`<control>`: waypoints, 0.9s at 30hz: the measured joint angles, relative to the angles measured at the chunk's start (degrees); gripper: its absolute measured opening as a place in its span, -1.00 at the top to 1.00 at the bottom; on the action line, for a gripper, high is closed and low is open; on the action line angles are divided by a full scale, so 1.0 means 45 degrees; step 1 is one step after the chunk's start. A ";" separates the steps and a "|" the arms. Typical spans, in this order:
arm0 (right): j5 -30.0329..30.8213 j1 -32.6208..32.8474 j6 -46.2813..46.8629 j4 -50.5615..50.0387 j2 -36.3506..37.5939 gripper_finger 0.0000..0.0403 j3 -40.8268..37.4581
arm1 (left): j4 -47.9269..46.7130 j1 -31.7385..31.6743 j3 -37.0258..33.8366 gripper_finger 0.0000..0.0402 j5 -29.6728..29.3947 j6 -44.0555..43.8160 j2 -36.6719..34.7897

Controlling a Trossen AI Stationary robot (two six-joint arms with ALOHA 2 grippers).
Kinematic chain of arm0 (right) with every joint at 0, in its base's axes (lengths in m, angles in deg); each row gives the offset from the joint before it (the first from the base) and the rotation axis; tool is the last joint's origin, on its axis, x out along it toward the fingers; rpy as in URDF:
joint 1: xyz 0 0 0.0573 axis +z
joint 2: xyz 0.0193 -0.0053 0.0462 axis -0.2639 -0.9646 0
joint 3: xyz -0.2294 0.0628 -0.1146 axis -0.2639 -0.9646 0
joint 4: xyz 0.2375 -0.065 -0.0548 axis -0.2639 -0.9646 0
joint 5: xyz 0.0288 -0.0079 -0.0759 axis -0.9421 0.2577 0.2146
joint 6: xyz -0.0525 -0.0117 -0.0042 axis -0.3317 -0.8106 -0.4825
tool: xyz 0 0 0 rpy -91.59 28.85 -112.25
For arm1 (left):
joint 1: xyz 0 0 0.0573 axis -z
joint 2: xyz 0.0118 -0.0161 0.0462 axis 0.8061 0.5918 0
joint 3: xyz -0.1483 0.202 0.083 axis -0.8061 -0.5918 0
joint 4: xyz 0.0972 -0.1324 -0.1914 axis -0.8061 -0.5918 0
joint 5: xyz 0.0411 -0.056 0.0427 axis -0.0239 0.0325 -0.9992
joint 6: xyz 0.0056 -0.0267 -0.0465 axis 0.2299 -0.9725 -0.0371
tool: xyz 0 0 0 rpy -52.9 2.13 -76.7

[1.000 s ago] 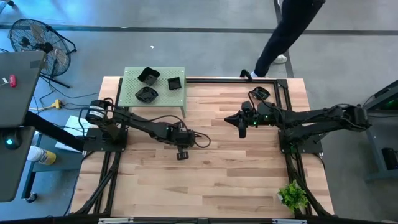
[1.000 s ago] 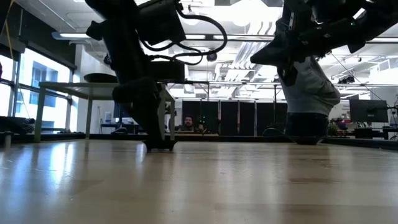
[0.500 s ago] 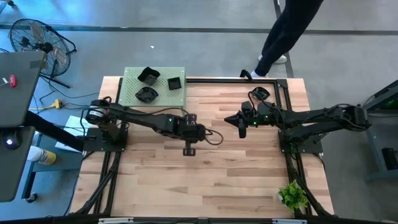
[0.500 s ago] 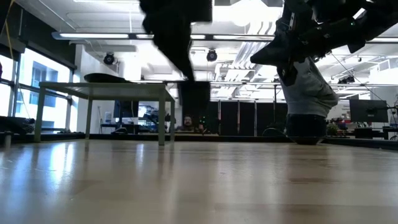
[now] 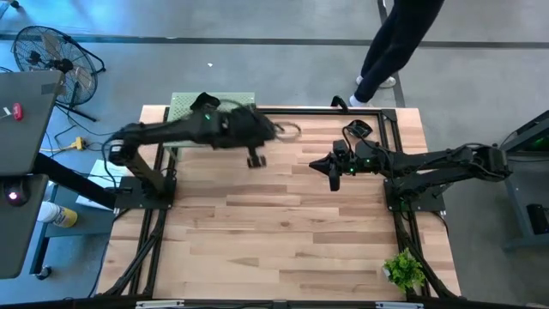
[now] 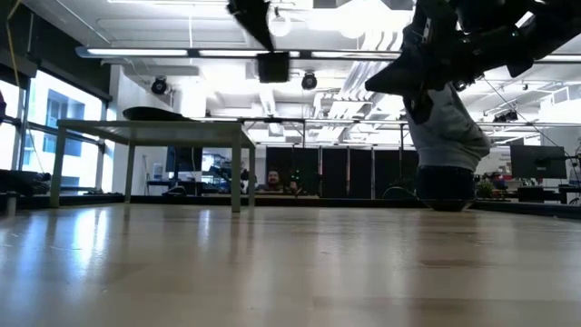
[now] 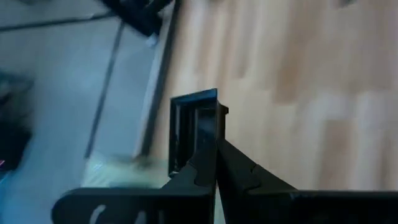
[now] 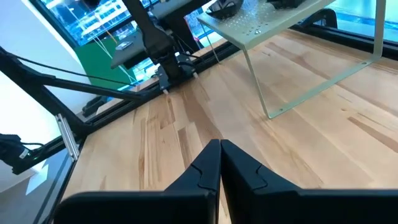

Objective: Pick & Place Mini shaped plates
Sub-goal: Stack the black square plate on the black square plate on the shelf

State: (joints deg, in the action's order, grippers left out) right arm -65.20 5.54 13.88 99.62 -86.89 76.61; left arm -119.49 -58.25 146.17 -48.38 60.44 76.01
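Wooden table (image 5: 283,240) filling the middle of the high view, green perforated stand (image 5: 184,105) upper left, left gripper (image 5: 255,159) up high just right of it clamped on a small square black plate (image 7: 194,134), right gripper (image 5: 333,174) hovering centre-right, fingers pinched closed, nothing in them

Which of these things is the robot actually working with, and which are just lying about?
Part of the job:
- square plate, gripped in the left tool above the table
- other plates on the green stand

Just about:
- plant at the table's corner
- fan on the floor
- person standing by the table
- right tool, shut and waiting above the table
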 joint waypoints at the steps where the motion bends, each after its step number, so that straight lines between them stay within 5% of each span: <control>1: -0.0005 0.0001 0.0002 0.0013 -0.0002 0.97 0.0000 | -0.0323 -0.0324 0.0000 1.00 -0.0162 0.0159 -0.0211; 13: 0.0220 0.0001 0.0002 0.0169 -0.0002 0.98 0.0000 | -0.0961 -0.3597 -0.0745 1.00 0.0288 0.2601 -0.0910; 27: 0.0648 0.0001 0.0002 0.0217 0.0002 0.99 0.0000 | 0.0734 -0.4269 -0.3234 1.00 -0.0112 0.2396 -0.0925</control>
State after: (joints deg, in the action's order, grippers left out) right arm -62.28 5.54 13.89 100.60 -86.88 76.61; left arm -116.19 -77.47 131.62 -48.88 71.22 71.85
